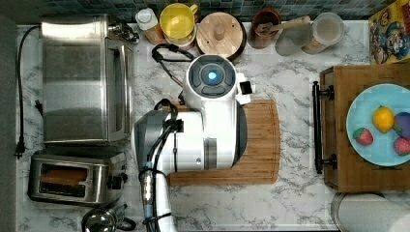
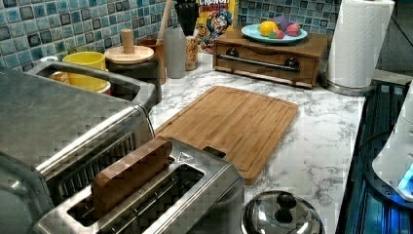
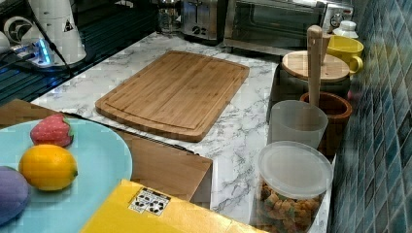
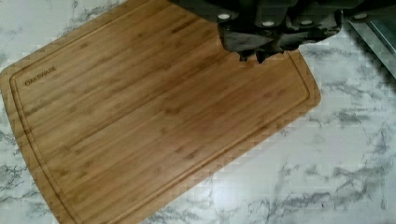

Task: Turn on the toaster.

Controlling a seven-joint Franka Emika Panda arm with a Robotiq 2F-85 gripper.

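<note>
A: Which step is the arm working on?

B: By my reading it is only setting out. The arm (image 1: 212, 130) is hanging over the cutting board (image 1: 261, 145) in the top view, and the wrist view is looking straight down on bare bamboo with the gripper (image 4: 256, 57) above the board's edge. Nothing is touching the toaster (image 1: 72, 178) yet.

A: Where is the toaster sitting?

B: In the top view's lower left corner, just below the big toaster oven (image 1: 82, 77), with a brown slice (image 1: 63, 176) standing in one slot. Its black lever (image 1: 116, 182) and knob are facing the top view's right, toward the arm's base. A small lidded steel pot (image 1: 99, 221) is sitting just beside that end (something to steer around, I'd say).

A: And relative to the gripper?

B: Well apart. The gripper is hovering over the board, while the toaster is lying off toward the top view's left and lower, across a strip of marble counter (image 1: 290, 198).

A: Are the fingers open?

B: They are looking drawn close together, tips nearly meeting, holding nothing.

A: So what is the next move asking for?

B: I'm judging it is calling for a swing across to the toaster's lever side, coming in above the lever, then pressing it straight down. Narrow fingers should be suiting a push well enough.
</note>
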